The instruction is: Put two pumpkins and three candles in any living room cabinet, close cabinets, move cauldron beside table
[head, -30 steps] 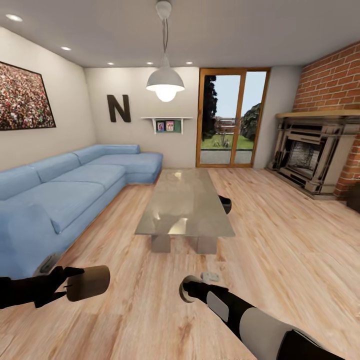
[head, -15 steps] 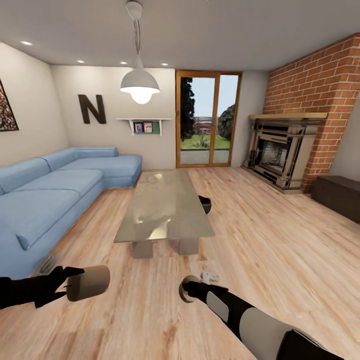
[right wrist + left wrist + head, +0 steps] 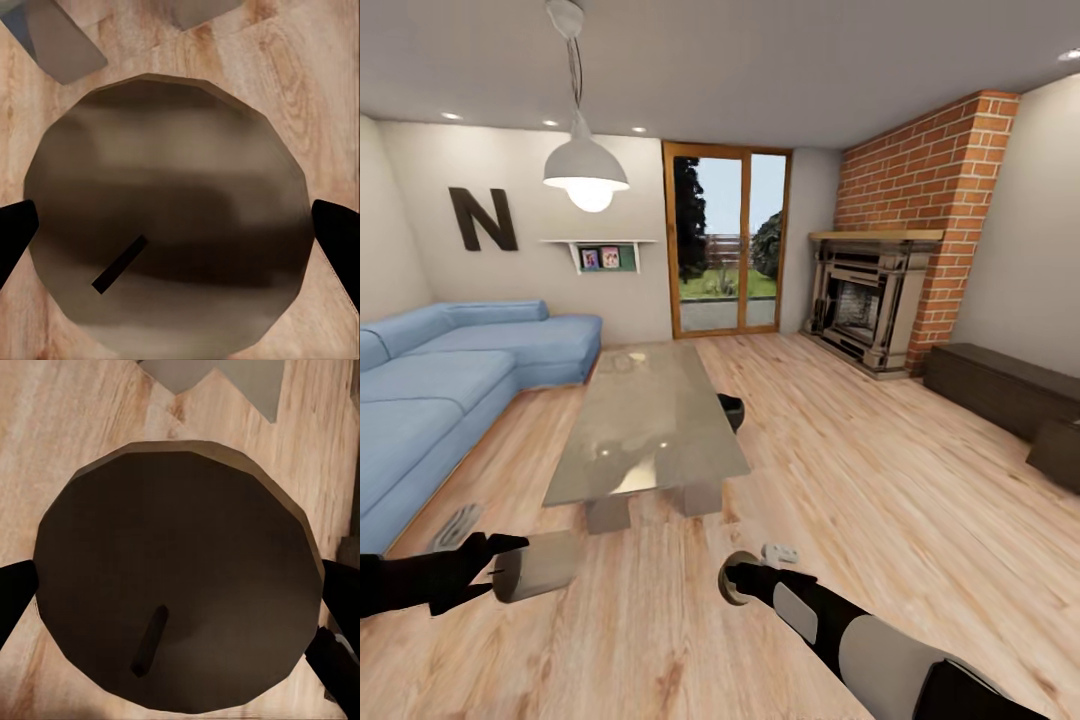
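While aloft, candle btwn L fingers

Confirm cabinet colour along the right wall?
Dark brown cabinet, clearest in the head view, beside the brick fireplace.

Cauldron — half-hidden behind table

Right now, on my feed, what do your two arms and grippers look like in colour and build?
The left arm is matte black throughout, ending in a black gripper with dark fingers. The right arm is a rounded pale grey-white shell with black joint sections and a light oval panel near the wrist; its gripper is black, with dark fingers. No cables or markings are visible.
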Controlling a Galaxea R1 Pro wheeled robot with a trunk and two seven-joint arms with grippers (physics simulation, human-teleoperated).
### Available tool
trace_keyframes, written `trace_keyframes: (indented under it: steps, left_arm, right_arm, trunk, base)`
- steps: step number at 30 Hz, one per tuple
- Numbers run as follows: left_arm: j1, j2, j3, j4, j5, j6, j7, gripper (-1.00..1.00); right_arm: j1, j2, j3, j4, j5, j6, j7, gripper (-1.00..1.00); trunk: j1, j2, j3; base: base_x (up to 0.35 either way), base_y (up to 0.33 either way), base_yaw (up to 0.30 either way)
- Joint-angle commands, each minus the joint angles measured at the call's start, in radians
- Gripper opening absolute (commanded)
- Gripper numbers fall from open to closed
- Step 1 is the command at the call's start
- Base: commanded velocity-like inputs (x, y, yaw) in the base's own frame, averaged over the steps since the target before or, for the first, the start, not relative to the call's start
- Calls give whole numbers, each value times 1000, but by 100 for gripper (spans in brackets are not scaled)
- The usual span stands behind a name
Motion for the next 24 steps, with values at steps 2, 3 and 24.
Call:
trace_keyframes:
  steps: [2, 3, 24]
  left_arm:
    - [0, 0, 1, -1, 15, 0, 10, -100]
    - [-1, 0, 1, -1, 15, 0, 10, -100]
    - [-1, -19, 0, -1, 15, 0, 7, -100]
  right_arm:
    - [-1, 0, 6, -2, -6, 3, -6, -100]
    - [-1, 0, 6, -2, -6, 3, -6, -100]
    - [-1, 0, 3, -2, -10, 3, 1, -100]
  trunk:
    - [-8, 14, 5]
    - [-12, 21, 8]
    - [-92, 168, 74]
  base:
    - [0, 0, -279]
    - [0, 0, -279]
    - [0, 0, -279]
